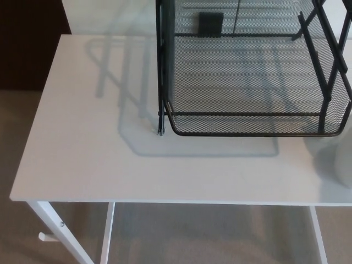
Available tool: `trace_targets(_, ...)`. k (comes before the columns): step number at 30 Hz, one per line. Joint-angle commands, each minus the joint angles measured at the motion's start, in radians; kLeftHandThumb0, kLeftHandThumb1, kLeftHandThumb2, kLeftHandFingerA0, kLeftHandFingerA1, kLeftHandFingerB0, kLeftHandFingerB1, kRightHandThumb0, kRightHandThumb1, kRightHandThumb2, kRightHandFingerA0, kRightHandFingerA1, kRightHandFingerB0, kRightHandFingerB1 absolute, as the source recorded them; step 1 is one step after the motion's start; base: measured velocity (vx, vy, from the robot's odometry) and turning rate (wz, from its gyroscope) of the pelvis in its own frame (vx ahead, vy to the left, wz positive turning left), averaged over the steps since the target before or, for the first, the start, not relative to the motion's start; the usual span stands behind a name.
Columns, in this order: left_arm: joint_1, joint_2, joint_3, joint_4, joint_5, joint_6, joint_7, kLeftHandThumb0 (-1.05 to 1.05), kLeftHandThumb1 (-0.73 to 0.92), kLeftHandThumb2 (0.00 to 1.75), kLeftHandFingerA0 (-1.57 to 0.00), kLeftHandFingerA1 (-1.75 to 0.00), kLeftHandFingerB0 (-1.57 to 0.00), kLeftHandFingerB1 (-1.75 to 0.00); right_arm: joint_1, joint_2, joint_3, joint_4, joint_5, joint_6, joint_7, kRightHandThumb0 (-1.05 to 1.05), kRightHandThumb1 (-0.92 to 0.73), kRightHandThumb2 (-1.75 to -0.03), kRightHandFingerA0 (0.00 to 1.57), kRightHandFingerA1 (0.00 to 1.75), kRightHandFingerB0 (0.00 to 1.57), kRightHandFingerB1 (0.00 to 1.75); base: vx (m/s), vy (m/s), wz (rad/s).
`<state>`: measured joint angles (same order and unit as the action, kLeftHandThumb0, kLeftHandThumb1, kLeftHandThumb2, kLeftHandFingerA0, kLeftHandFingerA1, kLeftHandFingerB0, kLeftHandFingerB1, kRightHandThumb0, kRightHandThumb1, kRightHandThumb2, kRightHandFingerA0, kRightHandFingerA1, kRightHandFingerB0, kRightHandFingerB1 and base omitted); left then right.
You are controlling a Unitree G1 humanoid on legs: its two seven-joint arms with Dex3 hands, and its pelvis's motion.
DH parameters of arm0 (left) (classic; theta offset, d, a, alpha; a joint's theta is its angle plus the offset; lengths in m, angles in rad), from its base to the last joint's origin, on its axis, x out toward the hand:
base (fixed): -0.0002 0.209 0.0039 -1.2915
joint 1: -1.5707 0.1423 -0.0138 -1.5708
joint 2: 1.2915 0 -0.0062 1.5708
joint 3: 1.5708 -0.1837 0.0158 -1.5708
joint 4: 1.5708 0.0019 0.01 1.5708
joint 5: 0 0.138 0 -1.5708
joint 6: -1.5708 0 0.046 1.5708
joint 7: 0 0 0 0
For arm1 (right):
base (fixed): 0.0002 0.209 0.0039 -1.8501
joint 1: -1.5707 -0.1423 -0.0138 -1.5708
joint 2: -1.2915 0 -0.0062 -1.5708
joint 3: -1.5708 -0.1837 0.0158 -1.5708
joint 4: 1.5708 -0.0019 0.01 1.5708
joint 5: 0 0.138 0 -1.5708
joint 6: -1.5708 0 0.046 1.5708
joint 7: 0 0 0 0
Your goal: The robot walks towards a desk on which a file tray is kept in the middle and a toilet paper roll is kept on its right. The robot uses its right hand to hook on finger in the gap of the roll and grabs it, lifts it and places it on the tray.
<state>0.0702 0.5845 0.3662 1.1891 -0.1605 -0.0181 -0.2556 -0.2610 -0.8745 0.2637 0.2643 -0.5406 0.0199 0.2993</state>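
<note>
- Looking down at the white desk (82, 137), the black mesh file tray (247, 133) sits toward the back edge, right of middle.
- The toilet paper roll (340, 162) is just a pale blurry shape cut off by the frame. It's beside the tray's front right corner, nearer the desk's front edge.
- Neither hand shows, so I can't tell if the fingers are loose or clenched.
- Risk, I reckon: with the roll barely in frame, a half-blind poke could miss the hole and shove it off the desk, or it could clip the tray's rim on the lift.
</note>
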Motion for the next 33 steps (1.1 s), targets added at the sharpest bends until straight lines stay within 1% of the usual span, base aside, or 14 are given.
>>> trace_targets(1, 0.001, 0.007, 0.000, 0.008, 0.004, -0.015, 0.014, -0.79, 0.92, 0.73, -0.34, -0.49, -0.19, -0.35, 0.010, 0.030, 0.128, 0.044, -0.222, -0.016, -0.128, -0.44, -0.50, -0.79, 0.84, 1.25, 0.56, 0.53, 0.00, 0.000, 0.00)
trace_targets(2, 0.001, 0.013, -0.004, 0.005, 0.009, -0.015, 0.012, -0.79, 0.92, 0.73, -0.34, -0.48, -0.18, -0.35, 0.010, 0.030, 0.135, 0.050, -0.229, -0.035, -0.156, -0.25, -0.58, -0.58, 0.75, 1.42, 0.63, 0.42, 0.00, 0.000, 0.00)
trace_targets(4, -0.002, 0.008, 0.003, 0.017, 0.003, -0.024, 0.018, -0.79, 0.92, 0.72, -0.34, -0.49, -0.19, -0.36, 0.000, 0.027, 0.173, 0.079, -0.298, -0.056, -0.253, -0.19, -0.60, -0.59, 0.83, 1.37, 0.89, 0.53, 0.00, 0.000, 0.00)
trace_targets(6, -0.010, 0.008, 0.009, 0.027, -0.002, -0.012, 0.022, -0.79, 0.91, 0.72, -0.34, -0.50, -0.19, -0.36, 0.005, 0.019, 0.197, 0.063, -0.355, -0.026, -0.303, -0.29, -0.57, -0.61, 0.75, 1.52, 0.92, 0.56, 0.00, 0.000, 0.00)
trace_targets(9, -0.005, 0.009, 0.006, 0.022, 0.000, -0.013, 0.019, -0.79, 0.92, 0.72, -0.35, -0.48, -0.19, -0.35, 0.018, 0.021, 0.199, 0.079, -0.377, -0.044, -0.435, -0.28, -0.55, -0.58, 0.82, 1.59, 0.91, 0.59, 0.00, 0.000, 0.00)
trace_targets(10, -0.003, 0.009, 0.009, 0.014, -0.005, -0.005, 0.016, -0.78, 0.74, 1.08, -0.30, -0.57, -0.14, -0.47, 0.028, 0.018, 0.185, 0.076, -0.357, -0.060, -0.449, -0.35, -0.56, -0.63, 0.80, 1.54, 0.84, 0.64, 0.00, 0.000, 0.00)
trace_targets(11, -0.002, 0.008, 0.009, 0.013, -0.004, -0.008, 0.016, -0.79, 0.92, 0.72, -0.35, -0.49, -0.19, -0.36, 0.035, 0.017, 0.179, 0.070, -0.353, -0.061, -0.465, -0.29, -0.59, -0.60, 0.79, 1.59, 0.90, 0.66, 0.00, 0.000, 0.00)
trace_targets(14, 0.001, 0.015, -0.003, 0.018, 0.011, -0.022, 0.017, -0.79, 0.92, 0.73, -0.35, -0.49, -0.20, -0.36, 0.050, 0.020, 0.157, 0.077, -0.336, -0.106, -0.571, -0.35, -0.48, -0.63, 0.89, 1.51, 0.96, 0.78, 0.00, 0.000, 0.00)
trace_targets(15, 0.003, 0.015, -0.003, 0.022, 0.011, -0.025, 0.017, -0.78, 0.75, 1.10, -0.30, -0.57, -0.15, -0.47, 0.055, 0.017, 0.152, 0.072, -0.327, -0.110, -0.567, -0.35, -0.49, -0.64, 0.88, 1.51, 0.94, 0.78, 0.00, 0.000, 0.00)
trace_targets(16, 0.002, 0.016, -0.005, 0.024, 0.013, -0.025, 0.018, -0.78, 0.75, 1.10, -0.30, -0.56, -0.15, -0.47, 0.057, 0.011, 0.143, 0.066, -0.315, -0.120, -0.563, -0.36, -0.52, -0.64, 0.83, 1.52, 0.94, 0.74, 0.00, 0.000, 0.00)
trace_targets(23, 0.009, 0.018, 0.003, 0.027, 0.005, -0.020, 0.014, -0.77, 0.74, 1.08, -0.31, -0.57, -0.17, -0.48, 0.060, -0.007, 0.108, 0.066, -0.292, -0.162, -0.617, -0.29, -0.54, -0.56, 0.86, 1.55, 0.92, 0.60, 0.00, 0.000, 0.00)
trace_targets(24, 0.013, 0.019, 0.003, 0.028, 0.006, -0.025, 0.016, -0.79, 0.92, 0.70, -0.40, -0.48, -0.24, -0.36, 0.056, -0.014, 0.097, 0.068, -0.278, -0.177, -0.615, -0.22, -0.58, -0.60, 0.87, 1.51, 0.94, 0.65, 0.00, 0.000, 0.00)
trace_targets(32, 0.054, 0.034, -0.003, 0.013, 0.014, -0.043, 0.011, -0.78, 0.92, 0.73, -0.40, -0.47, -0.24, -0.36, 0.050, -0.043, -0.046, 0.023, -0.161, -0.222, -0.523, -0.19, -0.62, -0.61, 0.85, 1.48, 0.92, 0.77, 0.00, 0.000, 0.00)
trace_targets(33, 0.062, 0.034, -0.005, 0.012, 0.015, -0.054, -0.001, -0.77, 0.76, 1.12, -0.32, -0.57, -0.15, -0.48, 0.053, -0.066, -0.092, -0.001, -0.125, -0.220, -0.474, -0.19, -0.63, -0.61, 0.89, 1.35, 0.93, 0.65, 0.00, 0.000, 0.00)
